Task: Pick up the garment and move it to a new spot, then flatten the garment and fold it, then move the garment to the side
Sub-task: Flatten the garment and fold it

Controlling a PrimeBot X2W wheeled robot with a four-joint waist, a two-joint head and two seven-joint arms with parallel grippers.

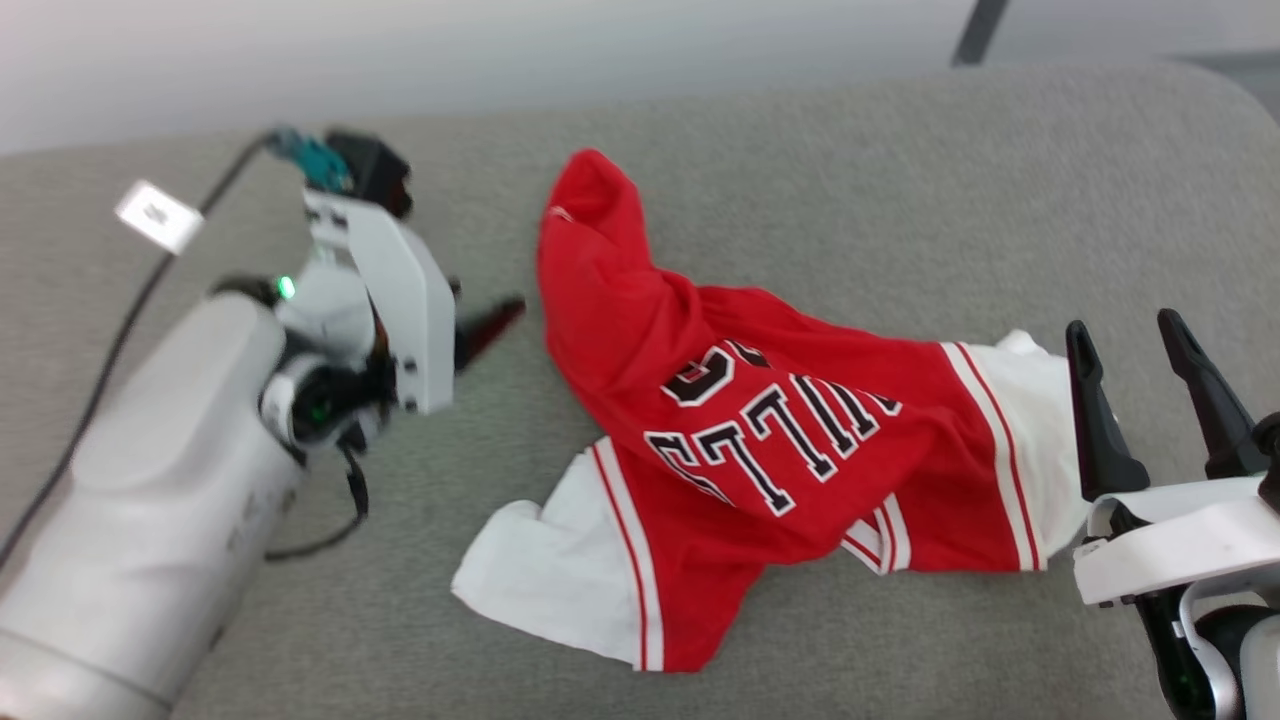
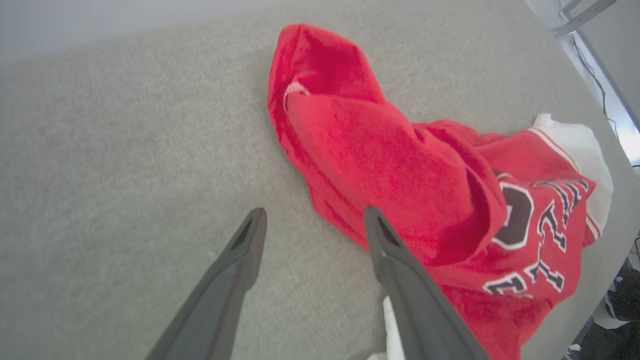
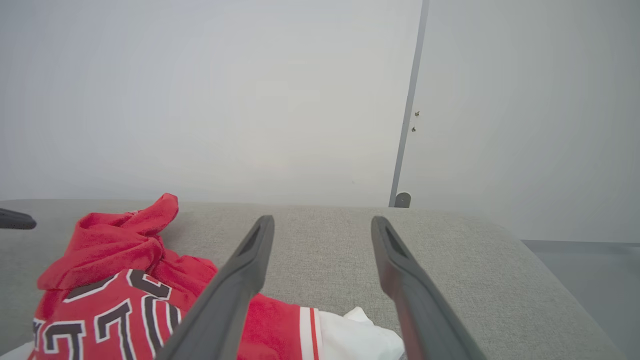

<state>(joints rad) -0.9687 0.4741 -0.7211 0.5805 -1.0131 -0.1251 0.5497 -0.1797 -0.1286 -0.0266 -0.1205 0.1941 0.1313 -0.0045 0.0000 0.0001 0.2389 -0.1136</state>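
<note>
A red sports shirt [image 1: 760, 430] with white sleeves and black block letters is shown lying crumpled on a grey fabric cushion [image 1: 800, 150], near the middle of the head view. One end of the red body is bunched into a ridge pointing toward the far edge. One white sleeve is spread toward the near edge, and the other lies at the right. The lettered front is folded over on itself, so the shirt is judged not yet flattened.

The left gripper [image 2: 314, 215] is seen just beside the shirt's left edge, its two dark fingers spread wide with nothing between them. In its wrist view one finger crosses in front of the red fabric; whether it touches cannot be told. The right gripper [image 1: 1122, 322] is also spread wide and empty, just beside the right-hand white sleeve.

Several risks can be judged from here. If the heap is pinched where layers overlap, two thicknesses may be caught together and the folds dragged along rather than opened. A finger so close to the fabric could snag it. A black cable [image 1: 120, 330] trails behind the left arm and could be pulled across the cushion.
</note>
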